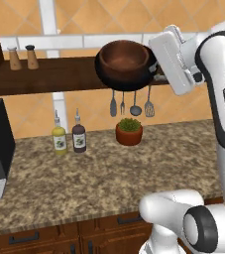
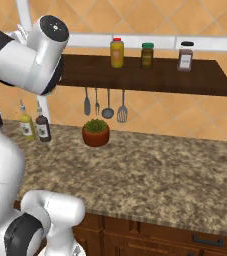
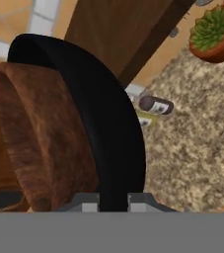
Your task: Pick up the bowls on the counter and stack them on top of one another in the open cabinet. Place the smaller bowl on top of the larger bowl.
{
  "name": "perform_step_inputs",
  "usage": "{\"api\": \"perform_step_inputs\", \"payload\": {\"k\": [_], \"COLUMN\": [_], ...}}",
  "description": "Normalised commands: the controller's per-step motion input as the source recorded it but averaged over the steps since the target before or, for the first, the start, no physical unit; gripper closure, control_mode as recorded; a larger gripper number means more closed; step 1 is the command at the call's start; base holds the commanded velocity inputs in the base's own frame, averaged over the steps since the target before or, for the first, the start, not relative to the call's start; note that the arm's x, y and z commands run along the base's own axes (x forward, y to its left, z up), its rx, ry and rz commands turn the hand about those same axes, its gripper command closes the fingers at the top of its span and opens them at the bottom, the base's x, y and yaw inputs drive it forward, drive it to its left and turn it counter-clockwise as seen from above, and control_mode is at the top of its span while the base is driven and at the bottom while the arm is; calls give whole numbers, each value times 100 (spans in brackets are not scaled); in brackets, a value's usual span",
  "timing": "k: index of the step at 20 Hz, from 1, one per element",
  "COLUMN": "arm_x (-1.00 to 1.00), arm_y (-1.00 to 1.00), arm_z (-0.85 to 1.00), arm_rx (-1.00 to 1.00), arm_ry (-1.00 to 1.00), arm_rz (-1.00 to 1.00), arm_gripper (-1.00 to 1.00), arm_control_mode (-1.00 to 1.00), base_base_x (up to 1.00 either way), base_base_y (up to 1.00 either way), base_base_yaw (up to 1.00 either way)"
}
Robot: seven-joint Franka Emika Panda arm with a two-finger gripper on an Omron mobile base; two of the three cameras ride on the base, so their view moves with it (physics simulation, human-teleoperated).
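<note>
Bowls, brown (image 1: 124,57) nested in black (image 1: 126,79), overhang the shelf (image 1: 49,77) edge, black rim pinched by the gripper (image 3: 113,200) fingers; bare counter (image 1: 99,183) at 3 o'clock.

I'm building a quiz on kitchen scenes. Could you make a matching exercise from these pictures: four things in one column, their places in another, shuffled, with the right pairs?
Things:
1. smaller bowl
2. larger bowl
3. potted plant
4. yellow bottle

Places:
A. on the counter, below the hanging utensils
B. on the counter, beside a dark bottle
C. nested inside the black bowl
D. at the open cabinet, rim gripped by the end effector

Pairs: 1-C, 2-D, 3-A, 4-B
</note>
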Motion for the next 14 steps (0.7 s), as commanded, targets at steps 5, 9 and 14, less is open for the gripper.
{"api": "perform_step_inputs", "payload": {"k": [5, 9, 14], "arm_x": [100, 100, 100], "arm_y": [0, 0, 23], "arm_z": [0, -12, -47], "arm_rx": [0, 0, 0], "arm_ry": [8, 8, 9], "arm_rz": [-9, -10, -10], "arm_gripper": [100, 100, 100], "arm_control_mode": [-100, -100, -100], "base_base_x": [0, 0, 0], "base_base_y": [0, 0, 0], "base_base_yaw": [0, 0, 0]}}
